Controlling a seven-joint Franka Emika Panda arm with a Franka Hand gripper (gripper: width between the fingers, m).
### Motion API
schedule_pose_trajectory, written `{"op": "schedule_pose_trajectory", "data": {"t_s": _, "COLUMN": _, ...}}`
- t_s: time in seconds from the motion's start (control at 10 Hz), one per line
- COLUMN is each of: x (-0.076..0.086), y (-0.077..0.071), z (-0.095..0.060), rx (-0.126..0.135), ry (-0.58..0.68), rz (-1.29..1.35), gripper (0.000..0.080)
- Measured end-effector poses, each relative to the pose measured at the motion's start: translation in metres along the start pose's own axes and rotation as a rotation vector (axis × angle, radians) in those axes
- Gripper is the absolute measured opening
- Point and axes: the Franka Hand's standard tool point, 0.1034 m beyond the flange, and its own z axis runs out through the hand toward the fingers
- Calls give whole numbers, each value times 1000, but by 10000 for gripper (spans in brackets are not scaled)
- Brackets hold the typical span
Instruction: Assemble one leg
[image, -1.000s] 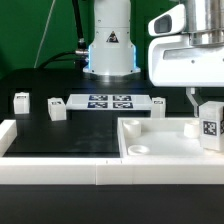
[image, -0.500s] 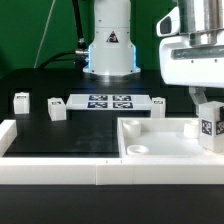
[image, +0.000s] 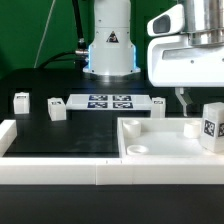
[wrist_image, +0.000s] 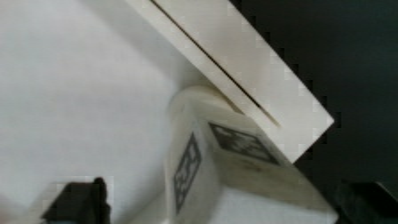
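Note:
The leg (image: 211, 125), a small white block with a black-and-white tag, stands upright at the right corner of the large white tray-like piece (image: 160, 135). My gripper (image: 198, 100) hangs just above it, with one dark finger (image: 181, 98) showing to the exterior view's left of the leg's top. In the wrist view the leg (wrist_image: 222, 160) lies between my two dark fingertips (wrist_image: 75, 200), which stand wide apart with gaps on both sides. My gripper (wrist_image: 219, 205) is open. The tray's wall (wrist_image: 249, 70) runs diagonally past the leg.
Three more legs stand on the black table: two at the exterior view's left (image: 21, 100) (image: 57, 108), one beside the marker board (image: 158, 104). The marker board (image: 108, 101) lies at the back. The robot base (image: 108, 50) stands behind it. A white rail (image: 50, 170) runs along the front.
My gripper's visible finger has shifted to the exterior view's left, off the leg's side. The leg stays standing at the tray's corner.

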Motion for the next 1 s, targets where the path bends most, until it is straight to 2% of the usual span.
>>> {"op": "schedule_pose_trajectory", "data": {"t_s": 0.5, "x": 0, "y": -2, "z": 6, "rx": -64, "ry": -41, "rz": -557, "gripper": 649}}
{"op": "schedule_pose_trajectory", "data": {"t_s": 0.9, "x": 2, "y": 0, "z": 5, "rx": -68, "ry": -45, "rz": -798, "gripper": 623}}
{"op": "schedule_pose_trajectory", "data": {"t_s": 1.0, "x": 2, "y": 0, "z": 5, "rx": -68, "ry": -45, "rz": -789, "gripper": 390}}
